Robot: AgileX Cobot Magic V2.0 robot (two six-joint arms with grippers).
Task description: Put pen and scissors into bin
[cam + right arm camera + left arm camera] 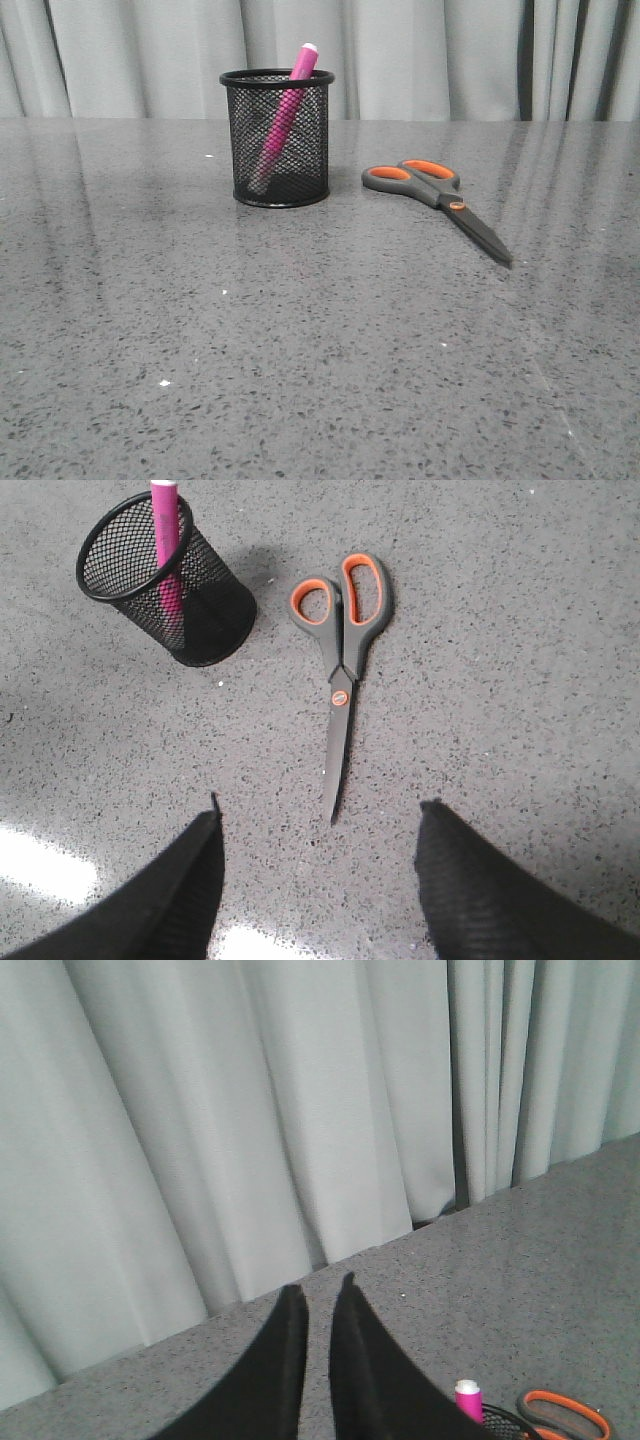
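The magenta pen (284, 112) stands tilted inside the black mesh bin (243, 150), its whitish cap poking above the rim. The scissors (441, 192) lie flat on the table to the right of the bin, blades closed and pointing toward the front right. In the right wrist view my right gripper (320, 815) hangs open above the table, just short of the blade tip of the scissors (346, 656), with the bin (208, 630) and pen (165, 538) off to one side. My left gripper (321, 1286) is raised, fingers nearly together and empty; the pen cap (468, 1396) and a scissor loop (566, 1409) show low in its view.
A grey speckled tabletop (300, 350) runs back to a pale pleated curtain (430, 50). Neither arm shows in the front view.
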